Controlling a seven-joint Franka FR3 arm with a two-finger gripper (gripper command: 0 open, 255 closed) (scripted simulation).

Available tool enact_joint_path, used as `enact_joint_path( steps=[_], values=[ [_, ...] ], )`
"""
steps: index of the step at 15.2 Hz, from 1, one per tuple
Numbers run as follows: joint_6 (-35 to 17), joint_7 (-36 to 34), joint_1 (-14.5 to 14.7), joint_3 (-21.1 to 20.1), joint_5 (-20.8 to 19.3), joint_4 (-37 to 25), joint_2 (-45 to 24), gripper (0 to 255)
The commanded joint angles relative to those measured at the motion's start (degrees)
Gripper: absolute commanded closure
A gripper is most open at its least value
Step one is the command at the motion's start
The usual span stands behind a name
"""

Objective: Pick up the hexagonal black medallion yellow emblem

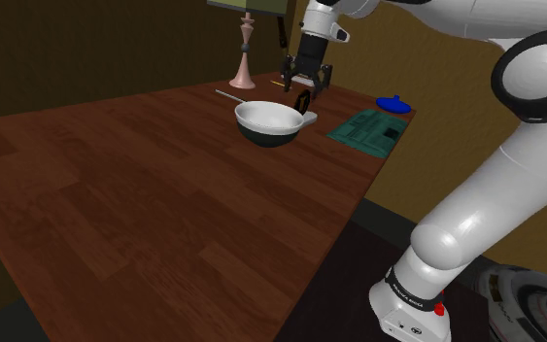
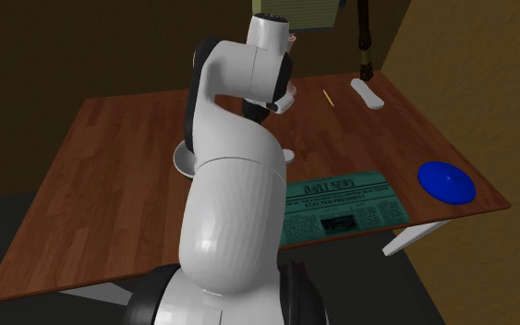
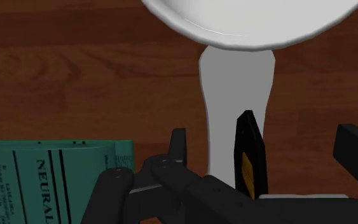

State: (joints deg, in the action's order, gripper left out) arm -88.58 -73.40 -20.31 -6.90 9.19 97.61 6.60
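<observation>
The black hexagonal medallion (image 3: pixel 248 159) with a yellow emblem stands on edge over the pan's grey handle (image 3: pixel 234 89). It sits between my fingers and touches neither. My gripper (image 3: pixel 266 135) is open, its jaws wide apart on either side of the medallion. In the shoulder view the gripper (image 1: pixel 305 89) points down at the table's far edge, with the medallion (image 1: pixel 303 102) just below it, tilted against the pan's handle.
A dark pan with a white inside (image 1: pixel 269 120) lies just in front of the gripper. A green newspaper (image 1: pixel 366 131) and a blue disc (image 1: pixel 394 102) lie toward the shoulder view's right. A pink chess piece (image 1: pixel 245 58) stands behind. A yellow pencil (image 2: pixel 326 96) lies further off.
</observation>
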Motion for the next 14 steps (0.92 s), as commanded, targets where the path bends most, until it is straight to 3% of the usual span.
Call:
enact_joint_path(
  steps=[1,6,7,14],
  values=[
    [-1.5,-0.2,-0.1,0.0,0.1,1.7,0.1,0],
    [-4.3,0.2,0.0,0.0,0.2,5.0,0.6,0],
    [-4.3,0.3,-0.1,0.0,0.1,5.0,0.6,255],
    [-4.4,0.3,-0.1,0.0,0.1,5.1,0.6,255]
  ],
)
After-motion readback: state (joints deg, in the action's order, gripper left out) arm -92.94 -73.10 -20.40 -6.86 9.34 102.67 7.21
